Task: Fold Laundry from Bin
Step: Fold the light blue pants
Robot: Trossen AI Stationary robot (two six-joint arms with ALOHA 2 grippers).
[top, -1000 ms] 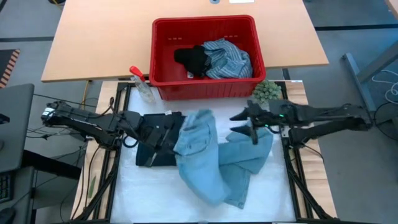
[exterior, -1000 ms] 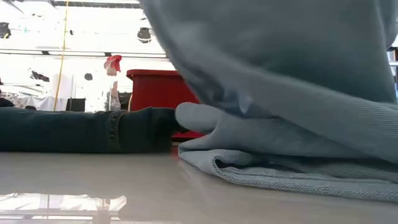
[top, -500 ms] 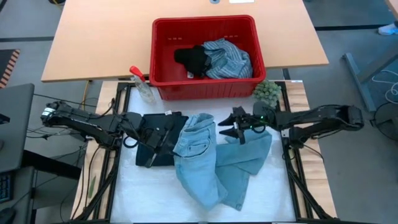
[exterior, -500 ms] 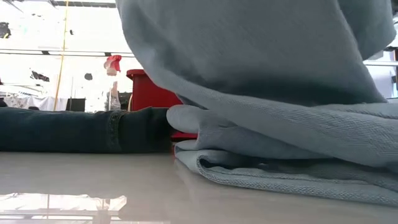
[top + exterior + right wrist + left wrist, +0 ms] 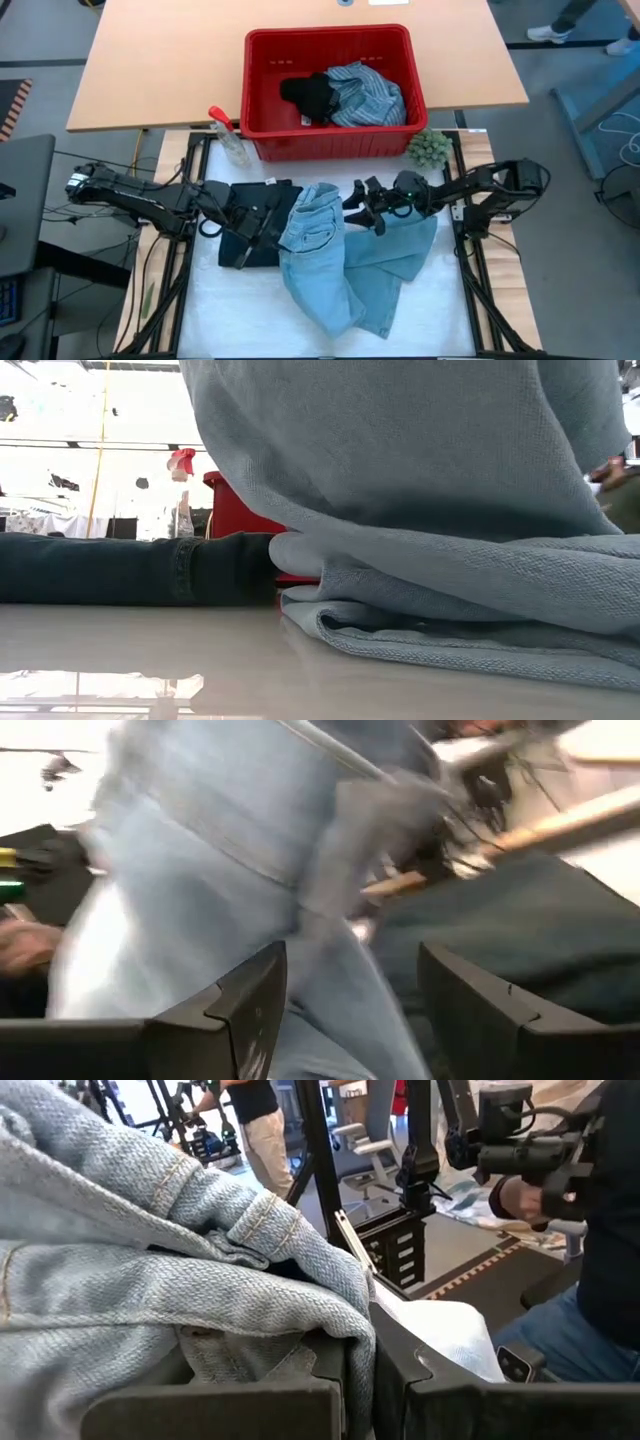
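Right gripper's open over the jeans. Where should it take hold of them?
Probably the waistband edge of the jeans, coming from the right gripper's own side. That thick hem faces it, while the left gripper pins the opposite side.

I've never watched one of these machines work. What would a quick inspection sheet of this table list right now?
Surface: white mat, bare at its edges.
Job's things: light blue denim jeans crumpled mid-mat; dark navy piece beside them; red plastic bin holding striped shirt and black piece.
Clutter: spray bottle, green fuzzy ball.
Grippers: left gripper shut on jeans; right gripper open at the jeans' waistband.
Cables: along left arm.
Surroundings: people beyond the table.
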